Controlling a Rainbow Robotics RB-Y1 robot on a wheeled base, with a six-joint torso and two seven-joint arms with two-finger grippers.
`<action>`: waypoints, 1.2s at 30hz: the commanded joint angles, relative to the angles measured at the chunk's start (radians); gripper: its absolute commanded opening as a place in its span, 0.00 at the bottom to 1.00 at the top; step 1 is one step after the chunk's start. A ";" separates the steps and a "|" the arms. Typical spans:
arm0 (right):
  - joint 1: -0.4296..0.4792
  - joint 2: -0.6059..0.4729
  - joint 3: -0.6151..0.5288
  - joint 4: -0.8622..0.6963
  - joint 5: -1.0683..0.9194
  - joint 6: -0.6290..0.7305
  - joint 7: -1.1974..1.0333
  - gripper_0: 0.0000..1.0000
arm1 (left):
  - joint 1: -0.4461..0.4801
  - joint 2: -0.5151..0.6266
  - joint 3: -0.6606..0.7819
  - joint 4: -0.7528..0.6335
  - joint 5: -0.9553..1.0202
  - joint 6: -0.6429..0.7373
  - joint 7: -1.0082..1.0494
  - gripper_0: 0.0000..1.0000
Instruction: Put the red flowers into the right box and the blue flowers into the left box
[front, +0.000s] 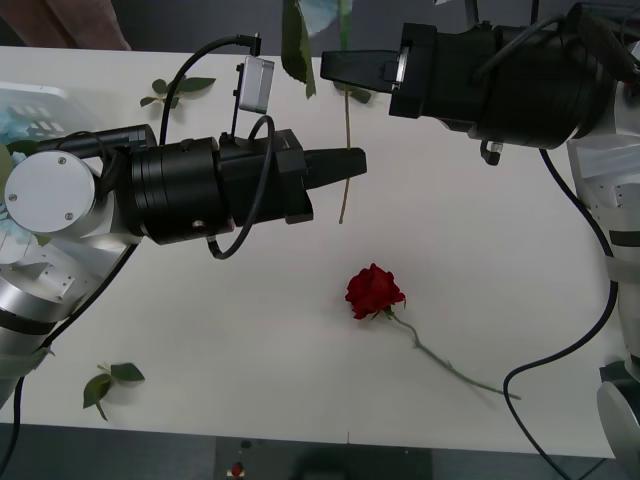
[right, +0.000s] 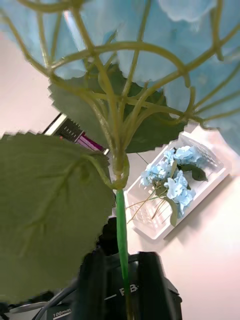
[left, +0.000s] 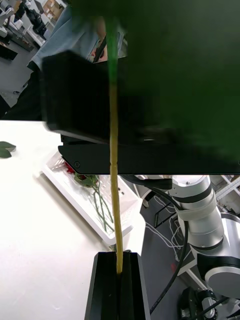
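The blue flower (right: 200, 55) is cut off at twelve o'clock in the right wrist view, its head blurred. In the front view, the left box (front: 30, 105) is largely covered by the left arm at nine o'clock. The red flowers (left: 82, 180) in the right box (left: 75, 195) are partly hidden behind the black gripper.

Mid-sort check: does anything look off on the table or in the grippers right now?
Yes. Both grippers are at the stem of the same blue flower: the right gripper opening near its leaves, the left gripper shut lower down, so it hangs between them above the table. Loose leaf sprigs also lie near the table's edge.
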 joint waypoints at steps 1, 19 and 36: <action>-0.034 0.004 0.007 -0.035 -0.009 -0.008 0.023 1.00 | -0.033 0.005 -0.001 -0.020 -0.004 -0.005 0.043 0.00; -0.034 0.004 0.007 -0.035 -0.009 -0.008 0.023 1.00 | 0.077 0.320 0.258 -0.042 0.170 0.201 0.057 0.00; 0.043 -0.114 0.011 -0.021 0.120 0.077 -0.016 1.00 | 0.425 0.564 0.771 0.276 0.317 0.465 0.046 0.00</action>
